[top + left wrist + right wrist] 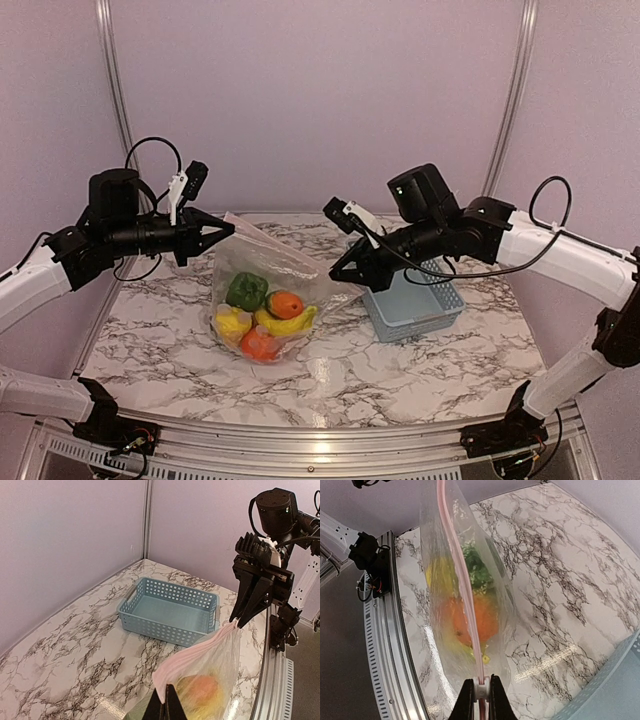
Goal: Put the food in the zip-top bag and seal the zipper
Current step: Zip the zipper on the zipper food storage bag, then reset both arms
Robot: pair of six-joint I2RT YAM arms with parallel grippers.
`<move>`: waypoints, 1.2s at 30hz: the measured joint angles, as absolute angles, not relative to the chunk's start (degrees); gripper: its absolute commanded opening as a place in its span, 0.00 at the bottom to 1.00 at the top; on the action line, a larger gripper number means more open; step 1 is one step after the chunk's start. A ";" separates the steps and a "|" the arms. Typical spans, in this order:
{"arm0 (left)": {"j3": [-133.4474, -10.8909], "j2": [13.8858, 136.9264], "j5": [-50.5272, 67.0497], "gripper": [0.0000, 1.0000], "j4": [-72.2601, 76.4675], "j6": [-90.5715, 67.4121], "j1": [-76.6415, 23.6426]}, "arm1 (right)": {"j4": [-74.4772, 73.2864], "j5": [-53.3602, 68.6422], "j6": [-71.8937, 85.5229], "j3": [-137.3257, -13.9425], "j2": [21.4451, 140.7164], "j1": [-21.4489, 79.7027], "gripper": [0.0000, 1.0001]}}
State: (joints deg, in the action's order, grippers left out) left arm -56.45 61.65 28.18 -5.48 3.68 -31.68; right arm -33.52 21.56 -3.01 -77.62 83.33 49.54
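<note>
The zip-top bag (268, 270) hangs stretched between my two grippers, its bottom resting on the marble table (150, 330). The food lies inside it: a green pepper (246, 290), an orange (285, 304), a banana (292, 322), a lemon (231, 323) and a red piece (260, 345). The pink zipper (280, 243) runs taut along the top edge. My left gripper (228, 228) (166, 690) is shut on the bag's left top corner. My right gripper (335, 277) (481, 681) is shut on the white slider (481, 690) at the zipper's (465, 580) right end. Orange food (470, 620) shows blurred through the plastic.
A grey-blue slotted basket (415, 305) (170, 610) stands on the table just right of the bag, under my right arm. A metal rail (300, 440) runs along the near table edge. Walls close off the back and sides.
</note>
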 measured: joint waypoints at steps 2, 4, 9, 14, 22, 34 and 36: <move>-56.45 61.56 28.16 0.00 -5.50 3.68 -31.64 | -34.06 21.19 -2.98 -77.60 82.89 49.52 0.05; -56.42 61.30 28.18 0.00 -5.50 3.66 -31.62 | -34.54 20.75 -3.01 -77.30 82.21 49.52 0.05; -56.14 60.90 28.18 0.00 -5.48 3.62 -31.59 | -35.99 19.94 -3.01 -75.94 80.66 49.47 0.06; -55.48 60.73 28.23 0.00 -5.39 3.14 -31.57 | -37.41 19.35 -2.98 -75.81 80.55 49.47 0.06; -55.20 60.73 28.21 0.00 -5.02 2.57 -31.40 | -38.87 19.18 -3.05 -75.79 80.55 49.47 0.11; -55.46 63.37 24.12 0.00 -2.39 2.17 -30.00 | -44.97 18.85 -3.11 -79.29 83.64 48.66 0.63; -56.23 65.82 22.17 0.00 -1.85 2.15 -30.00 | -45.04 18.52 -3.09 -81.19 84.05 48.62 0.68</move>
State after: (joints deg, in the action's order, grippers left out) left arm -56.23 65.82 22.17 -1.85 2.15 -30.00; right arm -45.04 18.52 -3.09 -81.19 84.05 48.62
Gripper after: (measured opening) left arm 0.008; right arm 0.616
